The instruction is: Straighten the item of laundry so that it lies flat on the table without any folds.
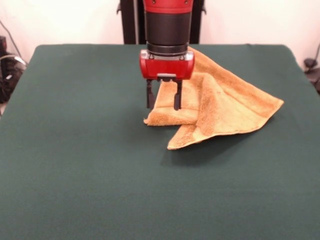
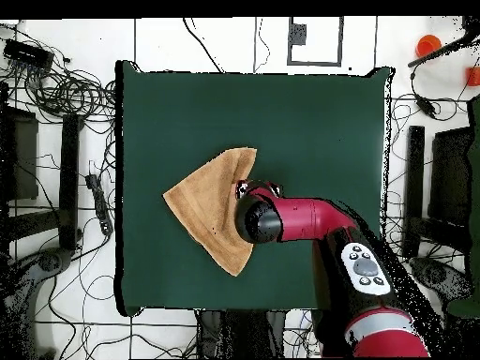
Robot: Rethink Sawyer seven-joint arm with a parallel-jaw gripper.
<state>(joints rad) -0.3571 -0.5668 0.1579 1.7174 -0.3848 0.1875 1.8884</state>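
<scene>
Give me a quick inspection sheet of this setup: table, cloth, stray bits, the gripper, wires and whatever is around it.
Surface: dark green table, nothing on it but the towel.
Job's things: golden-tan towel lies folded over on itself, with raised creases, not flat.
Clutter: nothing seen on the table.
Grippers: one gripper, pointing down at the towel's folded edge, open, nothing held between its fingers.
Cables: many loose cables on the floor around the table in the overhead view, none on the table.
Surroundings: red arm reaching over the table; black stands and equipment beside it; an orange object on the floor.
</scene>
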